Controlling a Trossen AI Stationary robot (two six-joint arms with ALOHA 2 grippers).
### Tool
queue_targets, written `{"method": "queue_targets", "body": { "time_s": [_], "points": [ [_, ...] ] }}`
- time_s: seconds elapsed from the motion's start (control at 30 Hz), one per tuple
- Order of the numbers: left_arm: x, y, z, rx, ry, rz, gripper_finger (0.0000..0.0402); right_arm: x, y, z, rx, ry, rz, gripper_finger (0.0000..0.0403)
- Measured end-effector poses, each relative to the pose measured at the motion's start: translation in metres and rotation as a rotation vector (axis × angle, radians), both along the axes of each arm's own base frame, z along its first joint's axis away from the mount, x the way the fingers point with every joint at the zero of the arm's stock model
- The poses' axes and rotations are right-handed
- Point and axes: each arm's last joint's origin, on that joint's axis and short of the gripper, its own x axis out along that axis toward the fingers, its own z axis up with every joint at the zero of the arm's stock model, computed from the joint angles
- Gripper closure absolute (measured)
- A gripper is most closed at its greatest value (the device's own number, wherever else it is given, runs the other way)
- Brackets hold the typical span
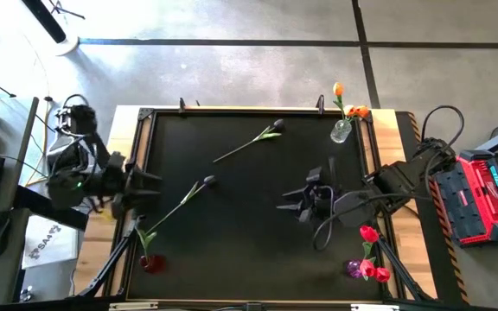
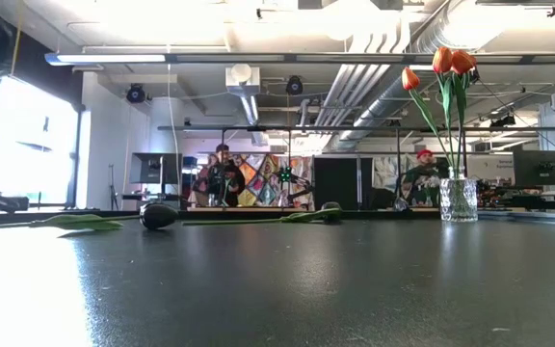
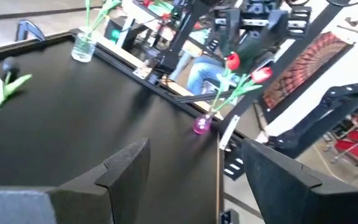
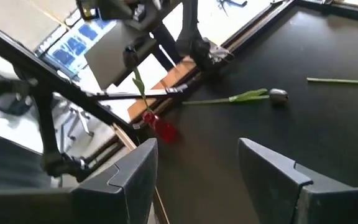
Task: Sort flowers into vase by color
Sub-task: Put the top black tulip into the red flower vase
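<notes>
- Low view, nearest thing: dark tulip head (image 2: 159, 216) lying on the black table (image 2: 287, 289), its leaf flat beside it; second lying flower (image 2: 318, 213) further back toward center.
- Same view, glass vase (image 2: 458, 200) upright at about 3 o'clock, orange tulips (image 2: 448, 61) standing in it.
- High view: that clear vase (image 1: 341, 131) sits at the 1 o'clock corner of the table, orange heads above it.
- Dark-headed flower one (image 1: 251, 143) lies loose at about 12 o'clock from table center, head pointing toward the far edge.
- Dark-headed flower two (image 1: 180, 203) lies diagonal at about 9 o'clock; head just beside the left gripper, apart from it.
- Red vase (image 1: 152, 263) at the 7 o'clock corner, one green stem in it; bloom colour not clear.
- Purple vase (image 1: 354, 269) at the 5 o'clock corner with red-pink tulips (image 1: 370, 235).
- Left gripper (image 1: 150, 184) over the table's left edge, about 9 o'clock; fingers (image 3: 126, 168) spread apart, nothing between them.
- Right gripper (image 1: 291, 200) right of center, about 4 o'clock, pointing left; fingers (image 4: 272, 171) spread wide, holding nothing.
- Right wrist view shows the red vase and flower two beyond its own fingers.
- People visible in the room behind the table.
</notes>
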Motion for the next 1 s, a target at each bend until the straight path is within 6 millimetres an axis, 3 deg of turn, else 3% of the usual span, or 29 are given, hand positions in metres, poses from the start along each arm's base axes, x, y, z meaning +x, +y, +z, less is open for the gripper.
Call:
{"method": "queue_targets", "body": {
  "time_s": [0.3, 0.6, 0.83, 1.0],
  "points": [
    [0.047, 0.008, 0.008, 0.082, 0.020, 0.025, 0.0163, 0.001, -0.005, -0.005, -0.029, 0.080, 0.073, 0.0193],
    [0.103, 0.045, -0.006, 0.108, 0.143, 0.117, 0.0163, 0.004, -0.012, -0.006, -0.048, 0.124, 0.221, 0.0193],
    [0.159, 0.087, -0.039, 0.117, 0.317, 0.149, 0.0163, -0.010, -0.018, -0.012, -0.067, 0.260, 0.297, 0.0193],
    [0.185, 0.120, -0.069, 0.081, 0.455, 0.228, 0.0163, -0.027, -0.028, -0.012, -0.113, 0.349, 0.276, 0.0193]
  ]
}}
